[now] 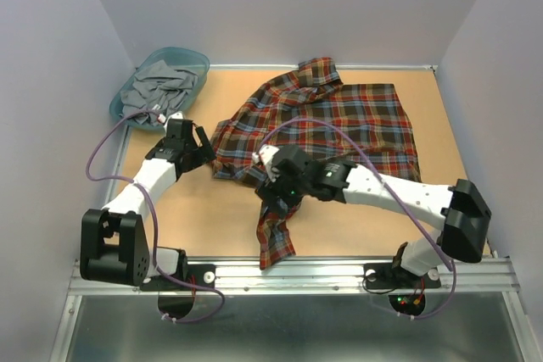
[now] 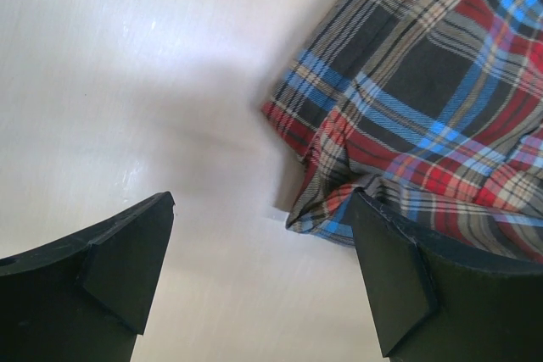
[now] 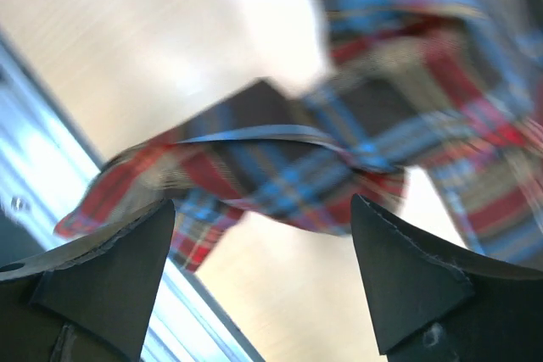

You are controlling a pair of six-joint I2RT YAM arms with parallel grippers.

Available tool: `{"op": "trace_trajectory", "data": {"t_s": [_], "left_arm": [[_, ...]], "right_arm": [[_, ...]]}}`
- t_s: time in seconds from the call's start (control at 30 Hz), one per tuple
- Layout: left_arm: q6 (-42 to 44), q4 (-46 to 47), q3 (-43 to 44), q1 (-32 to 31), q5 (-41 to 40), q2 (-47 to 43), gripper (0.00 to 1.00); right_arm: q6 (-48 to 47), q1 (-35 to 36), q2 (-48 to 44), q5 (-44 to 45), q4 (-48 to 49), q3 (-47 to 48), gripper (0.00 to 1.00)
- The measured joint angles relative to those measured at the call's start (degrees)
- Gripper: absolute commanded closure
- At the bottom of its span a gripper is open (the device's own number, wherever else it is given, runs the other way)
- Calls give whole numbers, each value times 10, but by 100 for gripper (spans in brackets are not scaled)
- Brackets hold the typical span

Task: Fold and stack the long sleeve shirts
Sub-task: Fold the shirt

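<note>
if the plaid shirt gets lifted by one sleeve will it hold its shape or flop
Probably floppy: the plaid shirt lies rumpled, its sleeve twisted and creased. Lifted by that sleeve, the body would likely drape and trail. Pushed, it would probably bunch, as its creases suggest, rather than slide whole across the table.

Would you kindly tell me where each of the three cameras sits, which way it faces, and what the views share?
Top external: above and behind the arm bases, looking down on the table, the plaid shirt and the teal basket; both whole arms show.
Left wrist: on the left arm, looking past the open left gripper at bare table and the shirt's edge.
Right wrist: on the right arm, looking past the open right gripper at a blurred fold of shirt beside the table's metal rail.
Shared: all three show the shirt and the table.
</note>
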Motion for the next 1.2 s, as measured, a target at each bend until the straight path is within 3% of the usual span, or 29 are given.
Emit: {"op": "trace_trajectory", "data": {"t_s": [0.2,0.37,0.47,0.5,0.63,0.67,0.8,0.87,1.2], "left_arm": [[5,27,-51,0,-6,-3,4],[10,45,-57,0,-19,-2,4],[14,57,-57,0,-28,6,4],[15,58,-57,0,-30,8,4],[18,59,-57,0,-35,20,4],[19,60,-57,0,-36,20,4],[20,61,-57,0,-38,20,4],[20,61,-57,0,-38,20,4],[20,64,-57,0,-34,20,4]], "right_arm": [[-35,89,69,-10,-24,37,9],[-42,121,139,-13,-31,38,9],[-42,126,184,-13,-28,37,14],[-42,126,191,-12,-24,36,17],[-41,126,209,-1,4,24,47],[-42,126,209,6,15,21,63],[-41,126,209,17,30,16,95],[-42,126,207,25,31,16,99],[-65,103,136,162,-24,53,99]]}}
